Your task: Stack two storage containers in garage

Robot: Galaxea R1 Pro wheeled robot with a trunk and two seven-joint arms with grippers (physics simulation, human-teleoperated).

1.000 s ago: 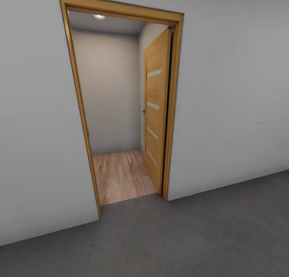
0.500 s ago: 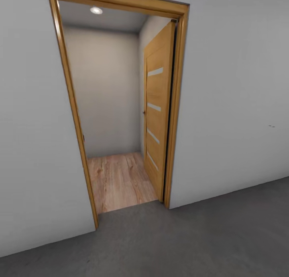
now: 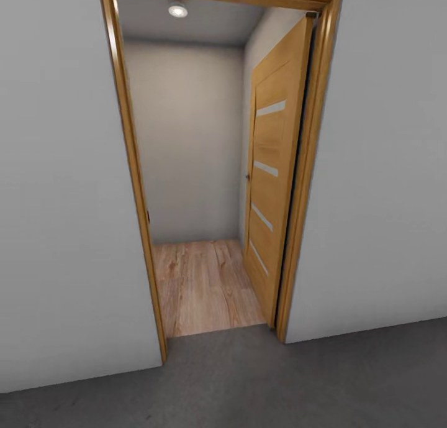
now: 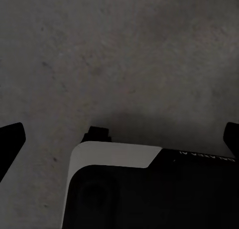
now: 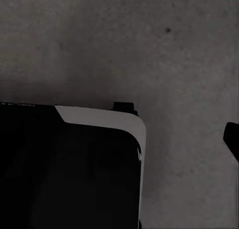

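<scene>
The robot stands on the dark concrete floor (image 3: 298, 384) of the garage, squarely facing the doorway (image 3: 127, 167) in the pale grey wall (image 3: 62, 229). Against the views from a second ago, the wooden frame now fills more of the head view and sits nearer its middle, its top edge almost cut off. Since the whole picture has shifted, that reads as the robot rolling closer and lining itself up with the opening, not anything in the room moving. Beyond the doorway lies a short passage with a light plank floor (image 3: 205, 285), a plain back wall and a ceiling lamp (image 3: 177, 9) above; the door (image 3: 273, 186) is swung inward and rests open along the frame's right post. Neither orange bin is anywhere near the doorway; my guess is they are deeper in the house, in the living room, so the task looks barely begun and this is the drive out to fetch them. Both wrist cameras look straight down at the concrete past the robot's dark base (image 4: 149, 189). The left gripper (image 4: 119, 139) has its jaws spread wide with nothing between them. Of the right gripper only one dark fingertip (image 5: 232, 139) shows, so I cannot tell how its jaws stand. The frame looks narrow, so the pass through should need a straight line.
</scene>
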